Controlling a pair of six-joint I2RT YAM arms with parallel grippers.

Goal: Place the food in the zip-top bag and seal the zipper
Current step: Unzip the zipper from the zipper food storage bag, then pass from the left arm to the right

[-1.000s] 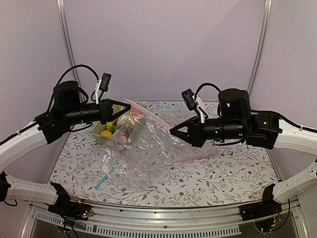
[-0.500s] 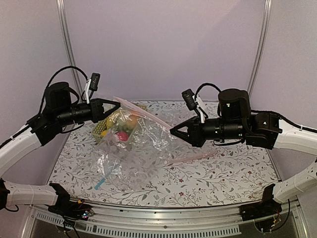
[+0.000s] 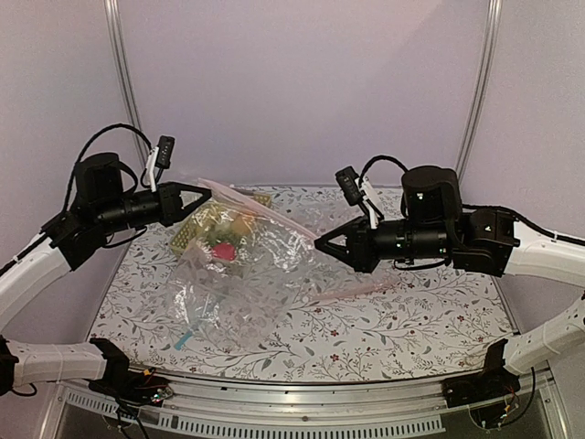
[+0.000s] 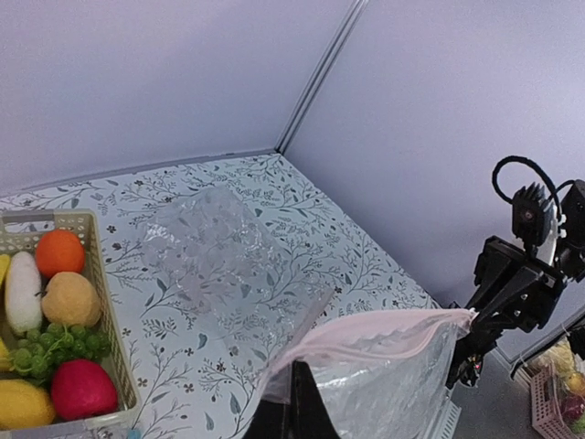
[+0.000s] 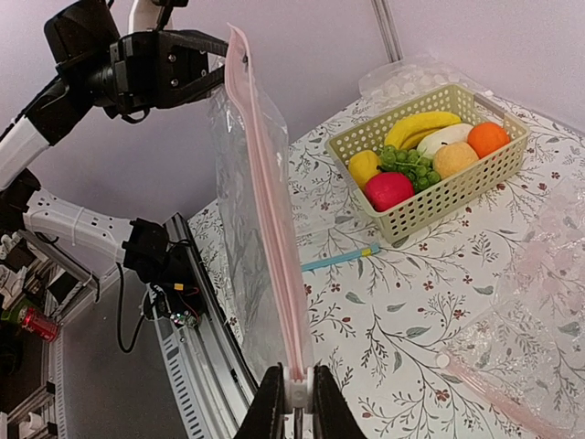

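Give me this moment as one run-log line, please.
left gripper: shut on zipper end | right gripper: shut on other zipper end | zip-top bag: hanging stretched between them | food: in basket, not bagged

From above, the basket [image 3: 189, 236] at 10 o'clock sits behind the crinkled bag [image 3: 247, 274], so I can't sort its fruit [image 3: 222, 250] beyond 1 red blob. On the left wrist view the left gripper [image 4: 294, 413] is cut by the bottom edge where it meets the bag's pink strip [image 4: 366, 334]. The basket runs off at 9 o'clock, clipping the lemon [image 4: 18, 404]. On the right wrist view the right gripper [image 5: 294, 402] shows only 2 finger stubs at 6 o'clock. The crumpled plastic [image 5: 530, 338] at 4 o'clock leaves the frame, and I can't tell whether it belongs to the bag.
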